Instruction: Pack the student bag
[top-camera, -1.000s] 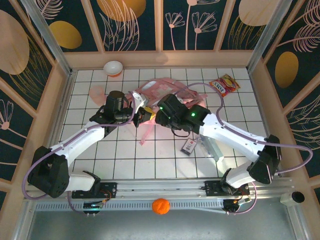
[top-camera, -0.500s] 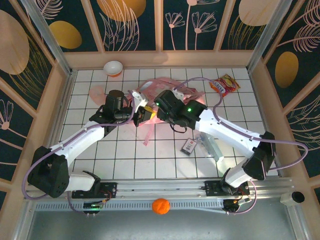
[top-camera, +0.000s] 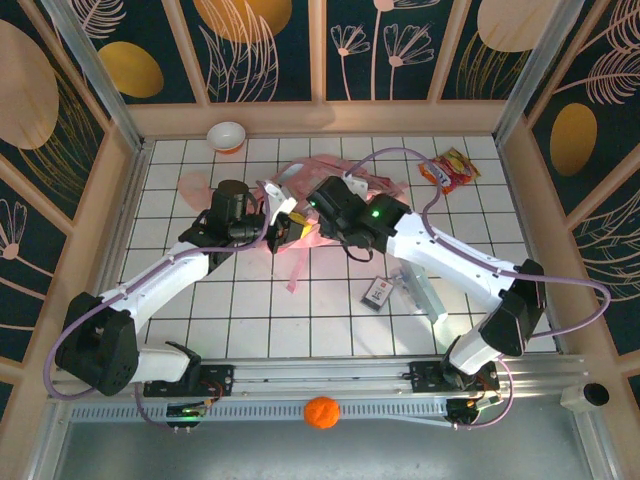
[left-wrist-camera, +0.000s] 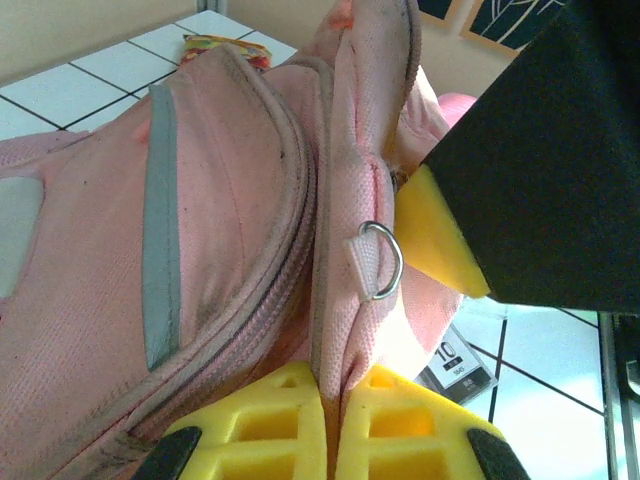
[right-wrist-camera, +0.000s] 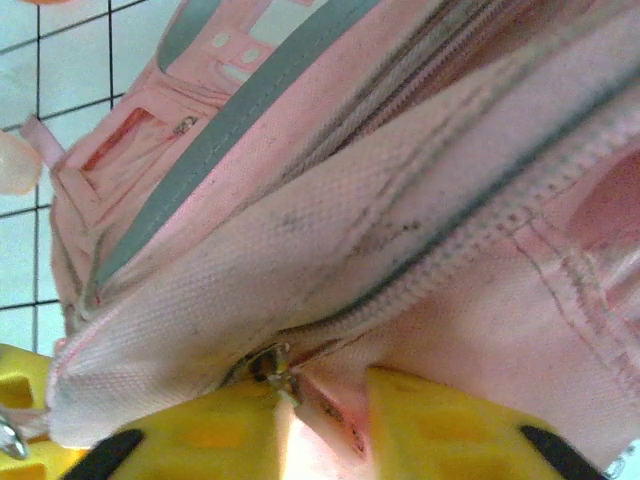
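Bag: the student bag slumps on the table, at 12 o'clock from the arm bases, between both claws.
Left claw: the left gripper is pressed together on a seam fold, just below the metal ring. It is probably anchoring the fabric taut.
Right claw: the right gripper straddles the zipper pull, and whether it bites cannot be told. It looks set to work the zipper.
Axis: seemingly 9 to 3 o'clock, though the right arm hides much of it and the top end is unclear.
Outward: the snack packet lies at 2 o'clock from the bag, well apart.

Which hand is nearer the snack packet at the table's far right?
Right. The right hand is part open around the zipper pull of the student bag left of the snack packet; the left hand pinches it farther left.
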